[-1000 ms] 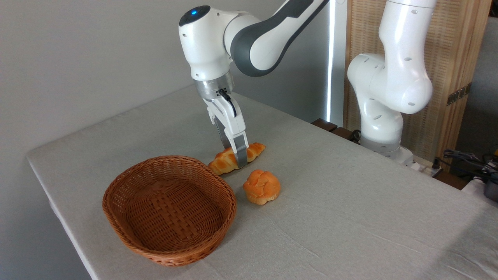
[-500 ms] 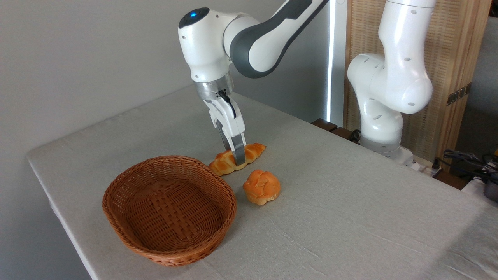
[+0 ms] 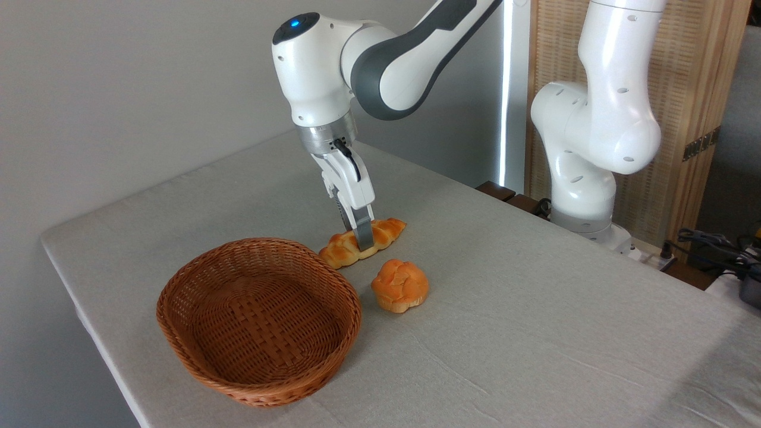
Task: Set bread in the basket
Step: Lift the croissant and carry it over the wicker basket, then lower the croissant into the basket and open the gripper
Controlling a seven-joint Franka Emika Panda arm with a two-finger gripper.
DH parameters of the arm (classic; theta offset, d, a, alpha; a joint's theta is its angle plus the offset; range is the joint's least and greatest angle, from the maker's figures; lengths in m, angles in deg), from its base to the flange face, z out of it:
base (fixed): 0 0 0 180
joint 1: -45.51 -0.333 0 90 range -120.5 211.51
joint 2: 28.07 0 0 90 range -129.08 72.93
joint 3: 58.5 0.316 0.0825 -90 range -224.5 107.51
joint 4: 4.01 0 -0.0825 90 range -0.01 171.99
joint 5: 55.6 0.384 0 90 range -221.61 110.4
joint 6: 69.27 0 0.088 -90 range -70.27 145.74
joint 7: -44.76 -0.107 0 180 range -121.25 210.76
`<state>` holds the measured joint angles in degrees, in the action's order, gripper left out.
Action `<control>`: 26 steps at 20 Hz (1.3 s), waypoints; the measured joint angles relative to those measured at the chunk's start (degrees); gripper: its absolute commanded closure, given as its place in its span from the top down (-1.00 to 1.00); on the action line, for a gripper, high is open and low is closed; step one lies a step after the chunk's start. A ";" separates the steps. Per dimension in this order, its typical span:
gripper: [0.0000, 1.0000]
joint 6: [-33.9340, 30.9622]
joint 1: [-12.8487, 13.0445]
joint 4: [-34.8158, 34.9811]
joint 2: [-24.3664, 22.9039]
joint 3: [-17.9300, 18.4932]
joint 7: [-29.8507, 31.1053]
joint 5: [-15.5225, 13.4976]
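At centre frame, gripper (image 3: 363,236) sits down over the middle of the bread (image 3: 362,241), the long braided loaf. Near finger (image 3: 364,236) crosses the loaf's front face; far finger hidden behind it. Jaws are closing on the loaf at mid-length, though the contact on the far side can't be seen. Loaf lies about level, left end near the basket rim, right end pointing to the upper right. It rests on the surface (image 3: 535,309); a thin shadow shows under it.

Step in hand, as I judge it: grasp being made, lift not begun. Task is early, nothing delivered.

Next move calls for: finish the grip, raise the loaf high enough to clear the rim, carry it to lower left of frame, over the basket (image 3: 259,319), then lower and release. Loaf is about half as long as the basket is wide, so it should fit without being turned along the oval's long axis. Mid-length grip should hold it balanced.

Basket: oval wicker, lower left of centre, upright, nothing inside, plaited bottom fully visible. Round knobbly bun (image 3: 400,285) sits on the surface just right of the basket, in front of the loaf, apart from both. Not the target; keep the carry path off it.
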<state>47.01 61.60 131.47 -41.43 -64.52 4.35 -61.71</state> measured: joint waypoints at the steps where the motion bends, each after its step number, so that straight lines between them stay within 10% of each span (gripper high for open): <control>1: -0.29 0.00 0.00 0.00 0.00 -0.01 0.00 0.00; 15: -0.26 -23.21 -1.40 -20.95 0.48 4.01 -4.53 2.08; 20: -0.20 -10.98 -1.49 -28.70 8.21 5.05 -3.64 2.23; 25: 0.16 4.33 -1.49 -29.63 14.98 5.06 -2.32 2.28; 26: 0.49 5.93 -1.47 -29.63 15.77 5.06 -2.31 2.28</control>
<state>52.93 60.12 101.83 -25.66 -59.46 2.04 -59.43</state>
